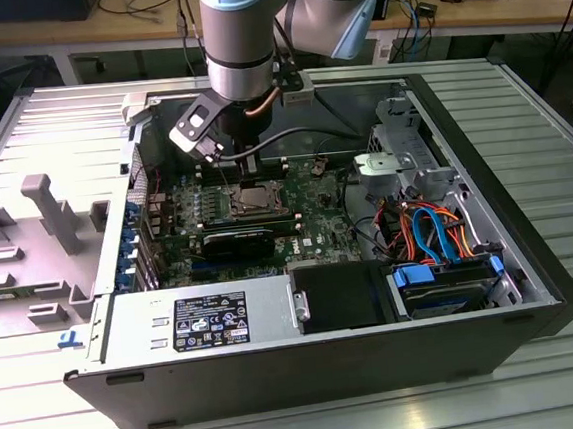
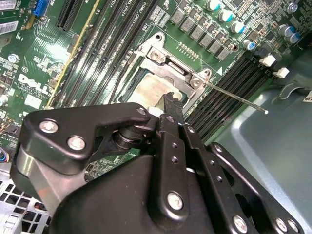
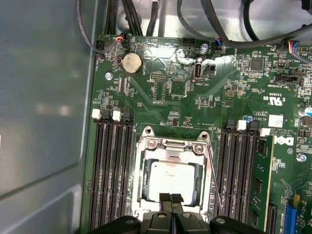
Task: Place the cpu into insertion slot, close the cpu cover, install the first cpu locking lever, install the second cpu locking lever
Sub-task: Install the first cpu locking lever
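We see the gripper [image 3: 171,199] clenched, its fingertips pressed together with nothing between them, at the edge of the chip [image 3: 174,181]. The chip lies flat in the socket [image 3: 148,143], just above the middle of the exterior view. The cover [image 3: 204,180] frames it, and a thin lever [image 2: 234,97] juts out beside it.

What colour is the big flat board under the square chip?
The flat circuit board is green, clearest in the first wrist view.
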{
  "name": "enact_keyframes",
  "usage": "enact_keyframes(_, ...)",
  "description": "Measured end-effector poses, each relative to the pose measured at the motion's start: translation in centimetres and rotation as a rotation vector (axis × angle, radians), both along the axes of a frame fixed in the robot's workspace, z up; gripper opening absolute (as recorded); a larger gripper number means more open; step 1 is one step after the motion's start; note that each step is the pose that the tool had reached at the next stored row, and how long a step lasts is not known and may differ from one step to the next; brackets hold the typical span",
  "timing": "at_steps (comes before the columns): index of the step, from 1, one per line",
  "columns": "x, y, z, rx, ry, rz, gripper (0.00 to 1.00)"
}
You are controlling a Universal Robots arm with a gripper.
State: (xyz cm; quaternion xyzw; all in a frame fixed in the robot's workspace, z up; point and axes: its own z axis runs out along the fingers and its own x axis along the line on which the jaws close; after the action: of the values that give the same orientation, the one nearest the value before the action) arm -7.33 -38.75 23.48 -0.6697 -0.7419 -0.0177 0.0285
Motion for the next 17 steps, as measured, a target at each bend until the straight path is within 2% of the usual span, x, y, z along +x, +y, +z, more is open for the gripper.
enact_keyframes(8, 0.0, 0.0, -0.01, 0.0001, -0.0001, 0.083, 0.11)
enact_keyframes(17, 0.0, 0.0, -0.01, 0.0002, -0.0001, 0.142, 0.11)
